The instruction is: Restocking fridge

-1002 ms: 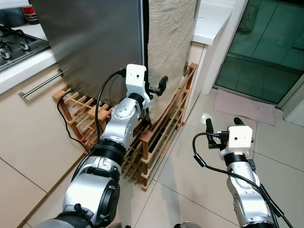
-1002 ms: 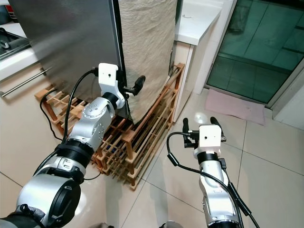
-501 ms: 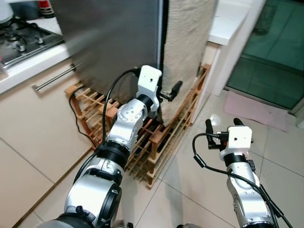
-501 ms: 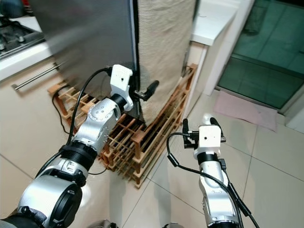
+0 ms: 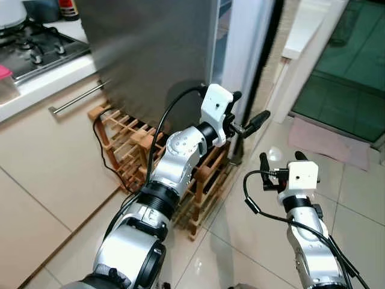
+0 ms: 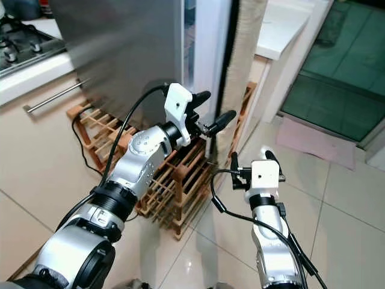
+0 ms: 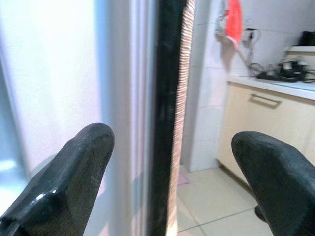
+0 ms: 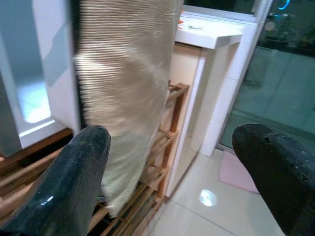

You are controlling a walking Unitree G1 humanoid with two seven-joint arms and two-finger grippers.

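The fridge has a steel-grey side wall [image 5: 150, 54] and a door [image 6: 248, 48] with a beige woven face, swung out so I see it edge-on. Its white inner side [image 5: 249, 42] and black edge [image 7: 165, 98] show, with a pale strip of fridge interior [image 6: 189, 36] behind. My left gripper [image 5: 249, 107] is open at the door's free edge, and the black edge runs between its fingers [image 7: 64, 191]. My right gripper [image 5: 281, 158] is open, low over the floor tiles to the right, facing the beige door face [image 8: 123, 73] with nothing in it.
A wooden slatted rack [image 5: 129, 138] with a black cable lies under the fridge. A stove [image 5: 36, 48] and cabinet with a bar handle [image 5: 75, 99] stand at the left. A white counter [image 5: 307, 30], a glass door [image 5: 355, 54] and a pink mat [image 5: 328, 141] are at the right.
The beige-faced door has swung outward from nearly shut to edge-on, exposing its white inner side. My left gripper moved right with its edge. The camera shifted; the right arm moved slightly.
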